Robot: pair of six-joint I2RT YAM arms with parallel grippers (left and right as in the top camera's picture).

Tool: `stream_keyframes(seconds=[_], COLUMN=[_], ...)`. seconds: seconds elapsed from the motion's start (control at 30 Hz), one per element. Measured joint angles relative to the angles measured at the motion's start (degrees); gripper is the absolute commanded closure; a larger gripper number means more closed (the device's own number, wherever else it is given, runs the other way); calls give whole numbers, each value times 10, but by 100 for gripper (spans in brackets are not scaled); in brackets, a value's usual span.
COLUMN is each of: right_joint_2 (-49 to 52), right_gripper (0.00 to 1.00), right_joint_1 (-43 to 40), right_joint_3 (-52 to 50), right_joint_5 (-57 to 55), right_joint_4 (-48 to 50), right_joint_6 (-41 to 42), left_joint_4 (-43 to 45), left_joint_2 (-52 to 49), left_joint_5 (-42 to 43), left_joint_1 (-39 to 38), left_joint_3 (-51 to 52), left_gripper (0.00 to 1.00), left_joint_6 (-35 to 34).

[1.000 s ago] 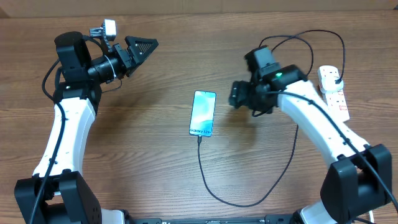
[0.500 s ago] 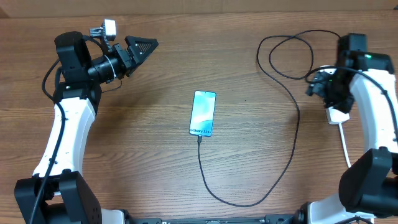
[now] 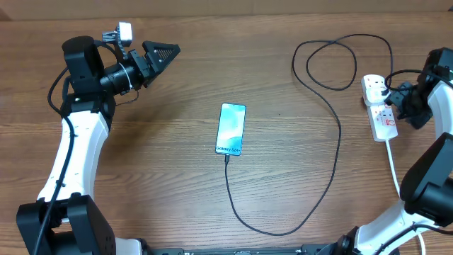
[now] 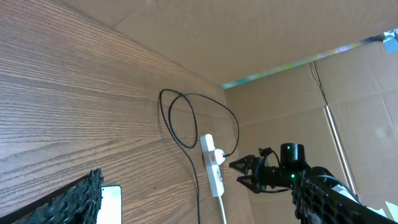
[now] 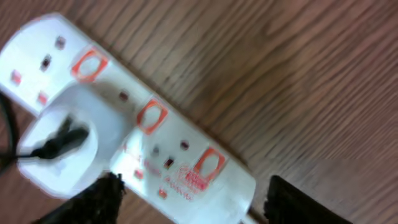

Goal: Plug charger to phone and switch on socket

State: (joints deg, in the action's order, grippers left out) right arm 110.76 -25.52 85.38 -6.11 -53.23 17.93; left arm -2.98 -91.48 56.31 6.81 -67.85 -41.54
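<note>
**A:** Which arm is nearer to the socket [image 3: 379, 108]?

**B:** The right one, clearly. The right gripper [image 4: 238, 173] hovers just beside it, on its outer right side, with the fingers apart and nothing between them. So the socket lies to the left of this gripper. The left gripper [image 3: 164, 52] is well apart, at the far left of the table [image 3: 177, 177]. It is spread wide.

**A:** How does the socket lie?

**B:** Its long axis runs from the far side toward the robot, a little tilted. The white adapter [image 5: 62, 146] sits at the far end, and the thick white cord [image 3: 391, 163] leaves from the near end. The red switches [image 5: 151, 115] stand in a row along this axis.

**A:** And the phone [image 3: 231, 129]?

**B:** It is in the middle of the table, screen up. Its long axis also goes far to near, with the text end toward the robot. The charger [image 3: 338, 134] meets this near end, so I judge the plugging is done and only the switching is left.

**A:** The next move, then?

**B:** I think the gripper must go left and down onto the switch beside the adapter. Which switch exactly, I cannot say.
</note>
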Motion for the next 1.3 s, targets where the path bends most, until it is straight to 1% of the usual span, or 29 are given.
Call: stream_keyframes(seconds=[0.03,0.07,0.2,0.43,0.83,1.03,1.3], right_joint_2=[7,17,37,40,42,78,83], right_gripper=[13,0,0,0,0,0,0], right_joint_1=[-5,-12,-29,-34,-34,-34,-36], right_joint_3=[0,0,0,0,0,0,0], right_joint_5=[-3,-4,-11,-16,-16,-18,3], right_joint_4=[10,16,25,75,71,87,101], right_joint_6=[0,1,-2,-4,-41,-42,-42], left_joint_4=[0,0,0,0,0,0,0], left_joint_2=[0,0,0,0,0,0,0], left_joint_5=[0,0,0,0,0,0,0], left_joint_1=[0,0,0,0,0,0,0], left_joint_3=[0,0,0,0,0,0,0], left_gripper=[0,0,0,0,0,0,0], left_joint_6=[0,0,0,0,0,0,0])
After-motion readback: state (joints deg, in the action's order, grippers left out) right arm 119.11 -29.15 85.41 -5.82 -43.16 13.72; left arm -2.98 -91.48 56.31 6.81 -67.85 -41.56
